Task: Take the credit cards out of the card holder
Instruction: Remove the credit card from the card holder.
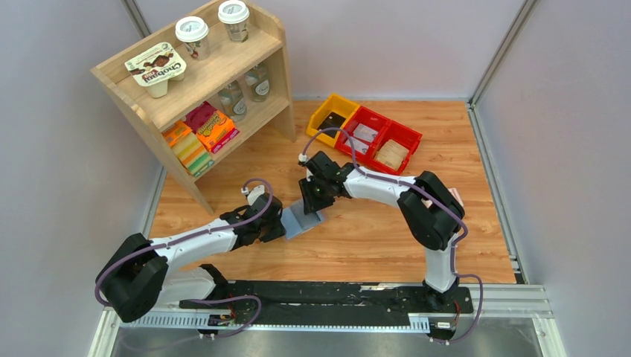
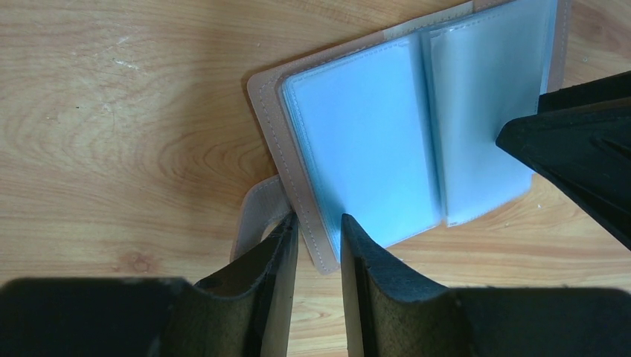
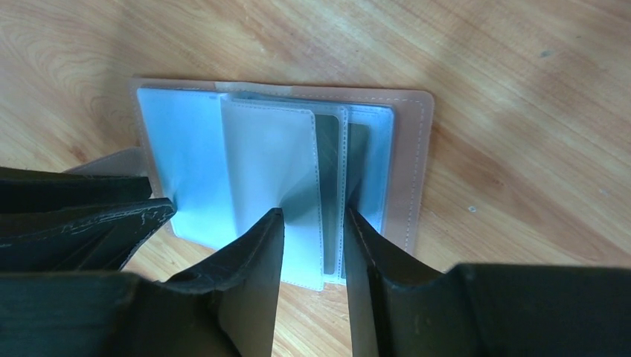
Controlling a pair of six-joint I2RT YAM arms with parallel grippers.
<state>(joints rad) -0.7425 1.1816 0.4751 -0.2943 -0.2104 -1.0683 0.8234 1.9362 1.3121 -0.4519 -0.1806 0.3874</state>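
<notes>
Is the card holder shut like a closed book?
No, the card holder lies spread open on the wooden table, with its see-through inside pages showing.

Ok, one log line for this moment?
blue-grey translucent plastic card holder: open on wooden table | left gripper: partly closed, at its edge | right gripper: open, straddling a clear sleeve
</notes>
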